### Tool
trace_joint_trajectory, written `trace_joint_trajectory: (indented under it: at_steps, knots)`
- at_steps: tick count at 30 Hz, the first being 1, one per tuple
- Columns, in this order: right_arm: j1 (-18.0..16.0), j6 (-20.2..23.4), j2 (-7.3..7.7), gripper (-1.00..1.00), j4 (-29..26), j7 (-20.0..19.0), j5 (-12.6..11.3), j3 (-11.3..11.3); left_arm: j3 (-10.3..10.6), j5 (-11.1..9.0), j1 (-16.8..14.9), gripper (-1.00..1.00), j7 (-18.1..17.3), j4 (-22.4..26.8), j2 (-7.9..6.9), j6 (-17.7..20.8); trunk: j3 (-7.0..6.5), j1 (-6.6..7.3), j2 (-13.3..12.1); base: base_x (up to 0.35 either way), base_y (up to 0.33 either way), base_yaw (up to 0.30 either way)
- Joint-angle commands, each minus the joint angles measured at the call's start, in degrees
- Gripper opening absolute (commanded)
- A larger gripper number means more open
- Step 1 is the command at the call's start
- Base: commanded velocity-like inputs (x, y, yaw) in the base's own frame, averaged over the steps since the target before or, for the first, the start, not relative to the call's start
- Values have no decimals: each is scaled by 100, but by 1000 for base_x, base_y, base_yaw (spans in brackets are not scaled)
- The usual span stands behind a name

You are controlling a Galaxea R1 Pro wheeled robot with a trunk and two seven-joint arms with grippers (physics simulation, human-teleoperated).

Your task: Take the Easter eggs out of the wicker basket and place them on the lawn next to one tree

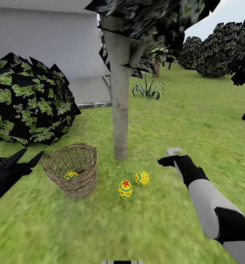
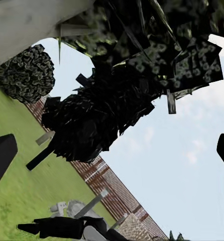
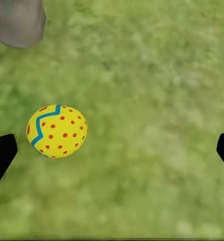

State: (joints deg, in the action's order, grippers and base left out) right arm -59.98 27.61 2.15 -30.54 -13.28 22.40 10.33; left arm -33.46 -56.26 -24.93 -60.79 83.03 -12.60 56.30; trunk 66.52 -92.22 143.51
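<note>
The wicker basket stands on the lawn, left of the tree, and tilts slightly. One yellow Easter egg lies inside it. Two more lie on the grass near the trunk's foot: a flower-painted egg and a red-dotted egg. My left gripper hovers open just left of the basket rim, with its fingertips wide apart against tree canopy and sky. My right gripper hangs open to the right of the dotted egg, holding nothing, with the trunk base beyond.
A round black-and-green bush crowds the left side behind the basket. Grey paving and a white house wall lie behind the tree. A spiky plant and more bushes stand farther off, with open grass to the right.
</note>
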Motion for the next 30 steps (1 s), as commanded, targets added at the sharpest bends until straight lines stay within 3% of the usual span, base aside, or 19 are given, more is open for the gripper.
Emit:
trace_joint_trajectory:
  at_steps: [1, 4, 7, 10, 24, 30]
  knots:
    - [-3, 129, -4, 100, -28, -133, 62, 31, -171, 4, -3, 100, -7, -120, -3, 20, -18, 3, 0, 0, 0, 0]
    - [-2, 359, -4, 100, -129, -407, 62, 31, -436, -21, 2, 100, -33, -400, 39, 12, -33, 6, -1, 0, 0, 20]
    - [-1, 422, -4, 100, -176, -506, 63, 31, -489, -38, 23, 100, -196, -492, 67, 8, -12, 6, -1, 0, 0, 98]
    - [2, 436, -10, 100, -185, -531, 66, 31, -500, -21, 31, 100, -333, -531, 76, 2, 12, 6, -1, 0, 0, 149]
    - [21, 477, -13, 100, -249, -526, 64, 23, -473, -15, 32, 100, -355, -551, 220, -14, 123, 6, -1, 0, 0, 179]
    - [41, 1124, -110, 100, -931, -535, 60, 22, -454, -17, 32, 100, -355, -554, 230, -14, 169, 6, -1, 0, 0, 184]
